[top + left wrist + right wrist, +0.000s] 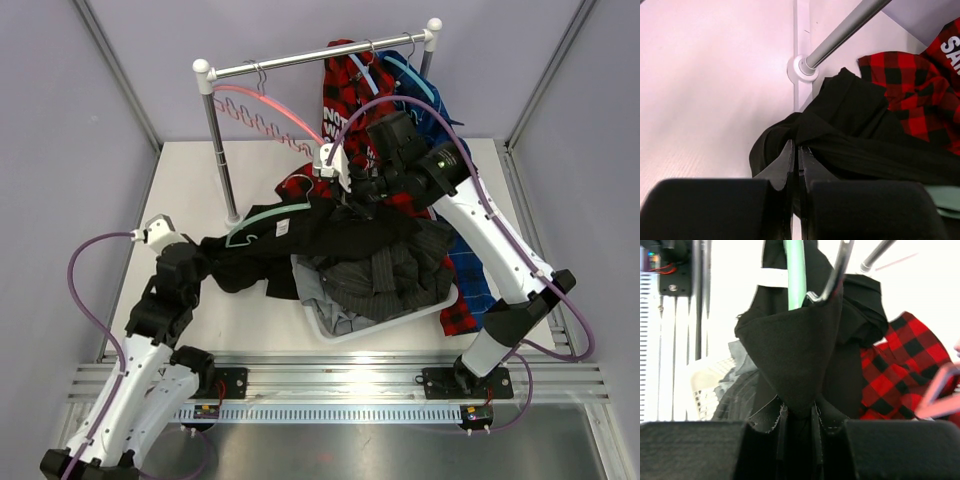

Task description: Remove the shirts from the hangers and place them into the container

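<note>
**Task status: one shirt in the container, black shirt being stripped, two plaids left**

1. Completed. A grey shirt (375,285) lies bunched in the container (332,331), the white mesh basket at table centre between the two arms. A pink hanger (270,108) hangs bare on the rail (310,55).

2. In hand. The black shirt (330,235) is stretched across the table, partly over the basket's far edge.
   - The left gripper (796,148) is fully closed, pinching a fold at the shirt's left end, probably a sleeve.
   - The right gripper (799,412) is clamped on black cloth at the collar, just below the metal hook.
   - The green hanger (265,218) is inside the garment, so this shirt is judged not yet free.

3. Outstanding. The red-and-black plaid shirt (350,85) and the blue plaid shirt (468,265) are both up at the rail's right end and trail down onto the table (250,320). Whether their hangers sit properly on the rail cannot be told.

4. Obstructions.
   - Red plaid cloth lies just behind the right gripper and beside the basket's right corner, where it could be dragged along.
   - The blue plaid runs under the right arm.
   - The rail's left post stands near the black shirt's far edge.
   - The basket is already heaped, leaving limited room.
</note>
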